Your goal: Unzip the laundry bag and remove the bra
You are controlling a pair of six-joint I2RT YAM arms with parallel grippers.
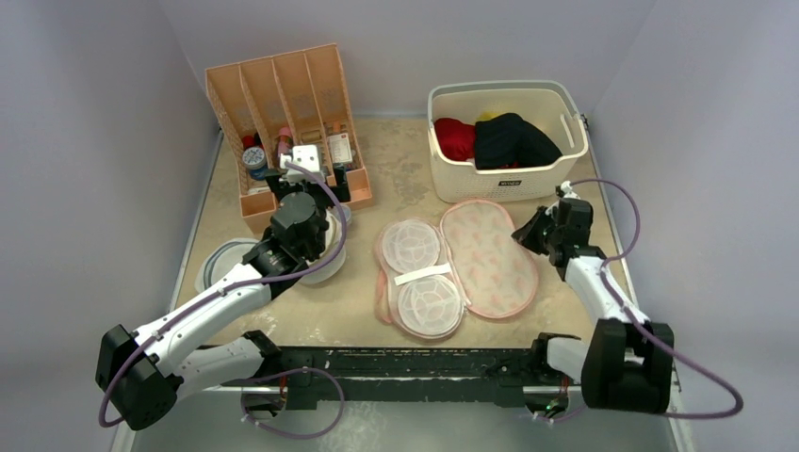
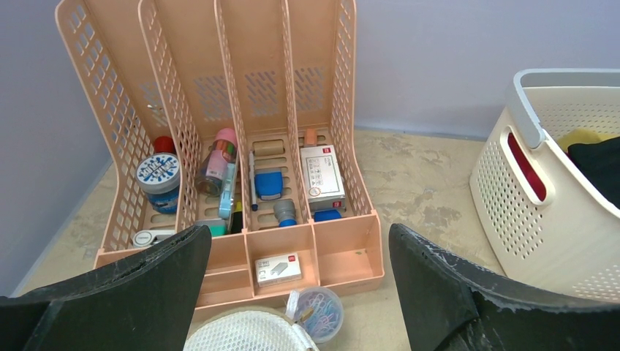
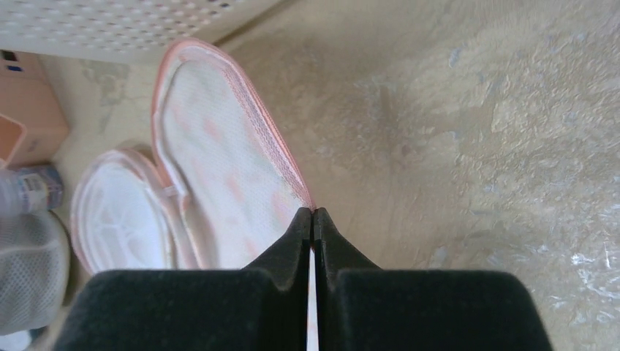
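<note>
The laundry bag lies unzipped and spread flat mid-table, its printed lid on the right and two white mesh domes on the left. In the right wrist view the bag shows with its pink rim. My right gripper is shut, its tips pinched on that pink rim at the lid's right edge. A black garment, the bra, lies in the white basket beside red and yellow garments. My left gripper is open and empty by the organizer.
A peach desk organizer with small items stands at the back left. A round white mesh bag and a paperclip tub lie under the left gripper. A grey-white mesh disc lies at the left. The basket stands at the back right.
</note>
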